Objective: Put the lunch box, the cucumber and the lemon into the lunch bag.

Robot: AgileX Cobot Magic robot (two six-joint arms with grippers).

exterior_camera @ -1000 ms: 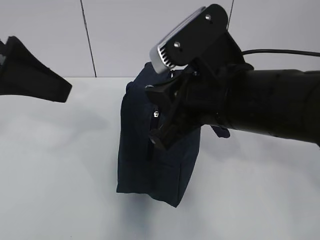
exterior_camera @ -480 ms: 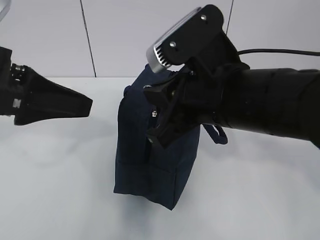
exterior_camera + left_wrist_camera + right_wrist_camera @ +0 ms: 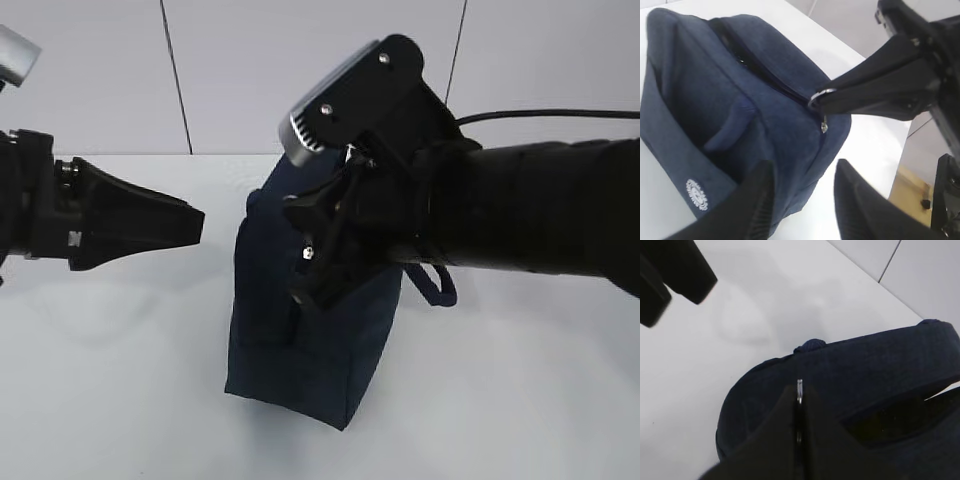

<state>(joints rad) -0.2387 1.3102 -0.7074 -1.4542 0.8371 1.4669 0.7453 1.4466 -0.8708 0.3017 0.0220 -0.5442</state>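
The dark navy lunch bag (image 3: 270,330) stands on the white table; it also shows in the left wrist view (image 3: 715,100) and the right wrist view (image 3: 865,375). My right gripper (image 3: 308,262) is shut on the bag's silver ring pull (image 3: 799,385), which also shows in the left wrist view (image 3: 819,95). The zipper is partly open, showing a dark gap (image 3: 895,415). My left gripper (image 3: 195,222) is open and empty, just left of the bag, with its fingers (image 3: 760,200) near the bag's end. The lunch box, cucumber and lemon are out of view.
The white table (image 3: 120,380) runs to a pale panelled wall (image 3: 100,70) at the back. A loop handle (image 3: 432,285) hangs on the bag's right side. A round white logo (image 3: 696,194) sits low on the bag's side.
My left gripper has moved right, toward the bag. My right gripper has shifted slightly left and down with the ring pull, and the bag has leaned a little left.
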